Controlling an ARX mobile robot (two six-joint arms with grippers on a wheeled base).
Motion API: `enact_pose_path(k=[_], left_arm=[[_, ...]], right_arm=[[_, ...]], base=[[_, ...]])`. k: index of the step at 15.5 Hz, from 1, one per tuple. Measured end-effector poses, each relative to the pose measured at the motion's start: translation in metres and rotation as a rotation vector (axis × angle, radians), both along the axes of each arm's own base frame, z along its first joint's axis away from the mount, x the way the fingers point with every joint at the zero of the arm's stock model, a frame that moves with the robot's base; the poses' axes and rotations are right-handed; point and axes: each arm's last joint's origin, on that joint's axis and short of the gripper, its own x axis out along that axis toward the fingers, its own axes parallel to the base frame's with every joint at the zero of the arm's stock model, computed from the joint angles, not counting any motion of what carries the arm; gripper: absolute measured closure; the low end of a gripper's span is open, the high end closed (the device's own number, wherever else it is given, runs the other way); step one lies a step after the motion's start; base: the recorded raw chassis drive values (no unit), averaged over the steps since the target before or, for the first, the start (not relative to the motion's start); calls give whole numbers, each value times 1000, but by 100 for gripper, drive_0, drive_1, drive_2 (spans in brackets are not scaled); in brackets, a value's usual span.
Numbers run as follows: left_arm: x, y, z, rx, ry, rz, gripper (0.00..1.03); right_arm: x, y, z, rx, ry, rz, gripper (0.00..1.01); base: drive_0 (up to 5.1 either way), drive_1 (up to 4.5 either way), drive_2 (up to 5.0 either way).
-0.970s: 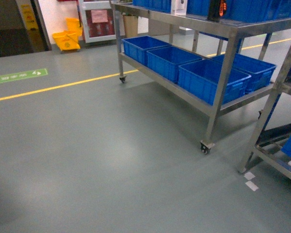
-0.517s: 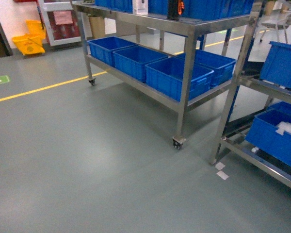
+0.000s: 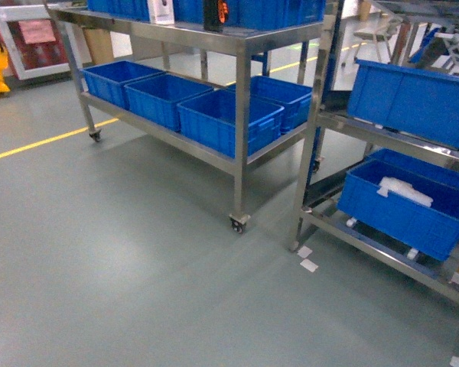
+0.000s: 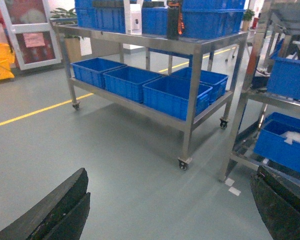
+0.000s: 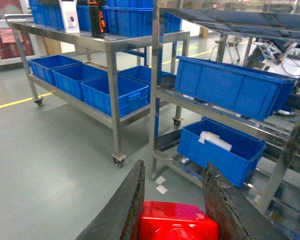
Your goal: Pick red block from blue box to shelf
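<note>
The red block, glossy and small, sits clamped between the two dark fingers of my right gripper, which is shut on it. Ahead of it stands the shelf, a tall steel rack with several tiers, also in the head view on the right and in the left wrist view. My left gripper is open wide above bare floor with nothing between its fingers. The blue box is out of view. Neither gripper shows in the head view.
A wheeled steel cart with dark blue crates stands left of the shelf. More dark blue crates sit on the shelf's tiers. White tape marks lie by its foot. A yellow line crosses the grey floor.
The head view has swung to the right. The wheeled cart slid leftward across the picture and the tall shelf with its crates came into view on the right.
</note>
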Motion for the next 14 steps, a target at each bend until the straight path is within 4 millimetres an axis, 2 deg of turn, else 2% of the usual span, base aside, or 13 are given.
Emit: enact_pose_path(k=[14], left_arm=[[0,0,0,0,0,0,5]], right_arm=[[0,0,0,0,0,0,73]], base=[[-163,-163,-163]])
